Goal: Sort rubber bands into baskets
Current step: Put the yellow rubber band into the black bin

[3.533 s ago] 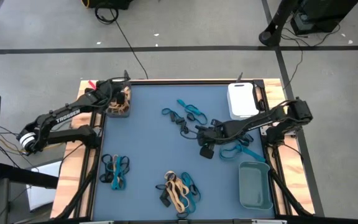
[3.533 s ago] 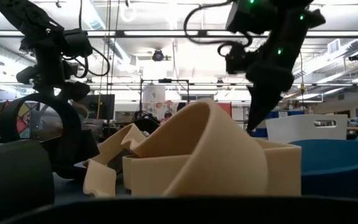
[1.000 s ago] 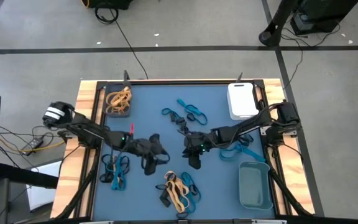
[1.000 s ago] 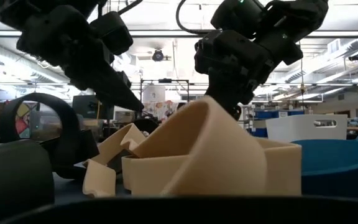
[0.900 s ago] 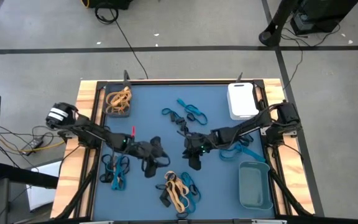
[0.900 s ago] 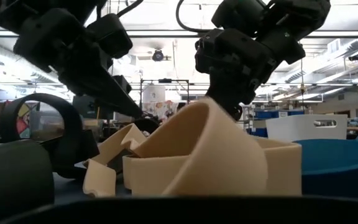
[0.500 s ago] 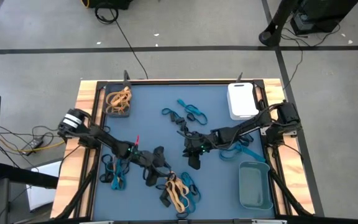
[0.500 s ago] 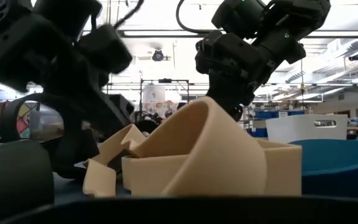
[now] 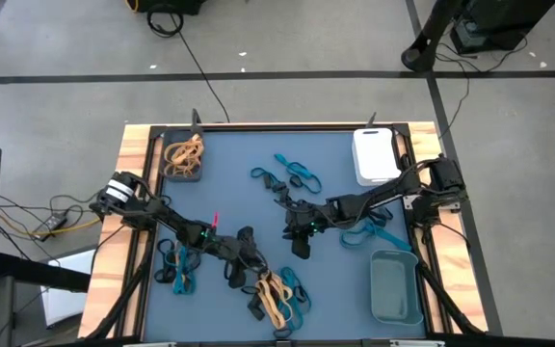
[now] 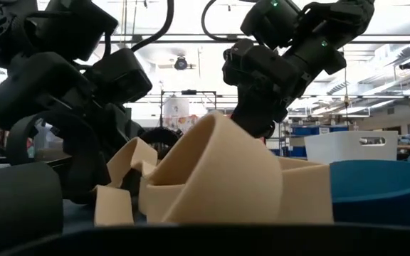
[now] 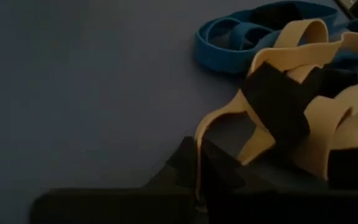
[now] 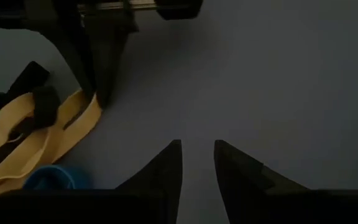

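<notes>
A pile of tan, black and blue rubber bands (image 9: 279, 294) lies near the table's front edge, at the middle. My left gripper (image 9: 255, 275) is down at the pile's left end, shut on a tan band (image 11: 303, 124). My right gripper (image 9: 299, 249) hovers just beyond the pile, open, with only bare mat between its fingers (image 12: 197, 155). The dark basket (image 9: 183, 159), holding tan bands, sits at the far left. The white basket (image 9: 376, 154) stands at the far right and the grey-teal basket (image 9: 395, 287) at the near right. My left gripper pinches a thin loop end of the tan band (image 11: 197, 149) between its two fingers. The fingers (image 12: 107, 68) slant down onto it from the table's left and far side. The rest of the band lies on the pile, tangled with a black band (image 11: 278, 106).
More blue and black bands (image 9: 369, 231) lie at the near left (image 9: 176, 265), at the far middle (image 9: 287, 178) and under the right arm. The table has a raised wooden frame (image 9: 133, 241). Bare blue mat (image 9: 229, 183) lies between the groups.
My left gripper has moved toward the table's near edge and right, sunk onto the pile and shut on the tan band. In the low view the tan bands have shifted and changed shape a little. My right gripper has moved too.
</notes>
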